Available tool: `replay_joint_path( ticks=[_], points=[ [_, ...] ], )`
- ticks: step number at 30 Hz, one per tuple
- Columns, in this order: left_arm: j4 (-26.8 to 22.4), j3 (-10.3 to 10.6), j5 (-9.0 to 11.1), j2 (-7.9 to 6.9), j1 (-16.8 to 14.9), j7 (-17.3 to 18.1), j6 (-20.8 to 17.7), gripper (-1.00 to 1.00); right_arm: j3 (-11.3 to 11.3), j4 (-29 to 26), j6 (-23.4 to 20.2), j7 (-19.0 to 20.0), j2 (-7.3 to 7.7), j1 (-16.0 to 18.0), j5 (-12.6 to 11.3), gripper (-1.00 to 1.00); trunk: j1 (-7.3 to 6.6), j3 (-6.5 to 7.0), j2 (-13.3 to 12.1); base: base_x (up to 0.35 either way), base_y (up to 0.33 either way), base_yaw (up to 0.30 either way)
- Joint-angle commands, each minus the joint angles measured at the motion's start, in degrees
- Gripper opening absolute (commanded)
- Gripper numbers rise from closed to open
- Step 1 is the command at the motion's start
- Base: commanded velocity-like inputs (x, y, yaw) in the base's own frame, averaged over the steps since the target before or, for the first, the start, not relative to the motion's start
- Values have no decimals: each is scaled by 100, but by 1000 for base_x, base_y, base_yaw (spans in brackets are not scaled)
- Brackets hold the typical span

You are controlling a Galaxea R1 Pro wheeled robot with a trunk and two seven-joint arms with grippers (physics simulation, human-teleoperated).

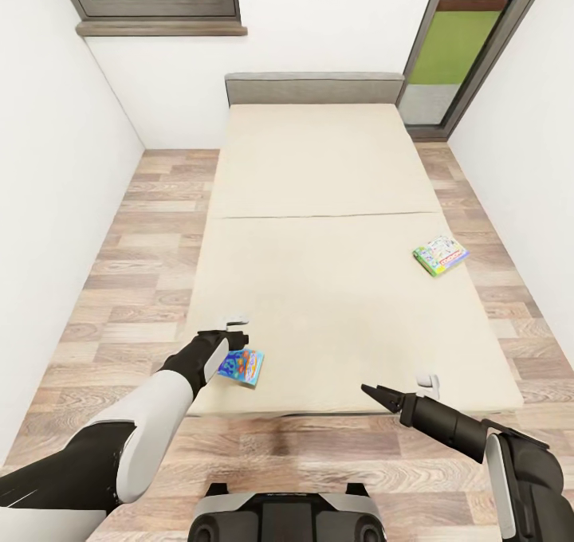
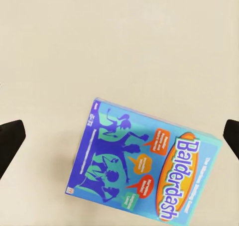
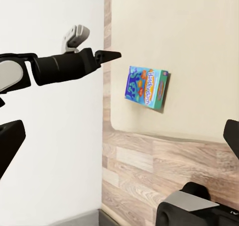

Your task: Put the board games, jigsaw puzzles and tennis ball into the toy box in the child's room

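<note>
The blue Balderdash board game (image 1: 241, 367) lies flat on the bed (image 1: 319, 175) near its foot edge, toward the left corner. The left gripper (image 2: 119, 136) hangs just above it, jaws spread wide on either side, not touching. A green-edged board game (image 1: 440, 255) rests near the bed's right edge. The right gripper (image 1: 381, 394) hovers over the foot edge, its jaws parted and holding nothing.

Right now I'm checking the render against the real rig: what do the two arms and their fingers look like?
Both arms have glossy white upper shells and matte black forearms. The left gripper and right gripper end in slim, black, pointed fingers. A small light-grey bracket sits near each wrist. No cables or markings are visible.
</note>
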State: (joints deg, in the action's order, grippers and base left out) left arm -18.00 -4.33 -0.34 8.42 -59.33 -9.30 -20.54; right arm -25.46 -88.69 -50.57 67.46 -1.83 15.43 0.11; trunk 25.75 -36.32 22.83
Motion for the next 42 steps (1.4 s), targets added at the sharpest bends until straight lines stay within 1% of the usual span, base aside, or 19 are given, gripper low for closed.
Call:
replay_joint_path(
  ticks=[1,18,24,31,42],
  points=[
    [-10,-42,-4,5,-1,-10,-29,100,-14,-2,-49,22,-4,4,-6,100,3,-7,9,0,0,0],
    [-10,-27,-2,-23,-2,-1,-18,100,-1,-9,-50,20,-19,4,-54,100,3,-7,9,0,0,0],
    [-4,-17,-6,-28,0,7,229,100,5,-8,-50,21,-24,4,-55,100,3,-7,9,0,0,0],
    [6,-23,-11,-25,0,4,292,100,13,-11,-50,19,-36,4,-55,100,3,-7,9,6,-3,0],
    [7,-24,-8,-21,0,7,313,100,23,-17,-50,13,-51,4,-55,100,3,-30,9,97,-70,0]
  ],
)
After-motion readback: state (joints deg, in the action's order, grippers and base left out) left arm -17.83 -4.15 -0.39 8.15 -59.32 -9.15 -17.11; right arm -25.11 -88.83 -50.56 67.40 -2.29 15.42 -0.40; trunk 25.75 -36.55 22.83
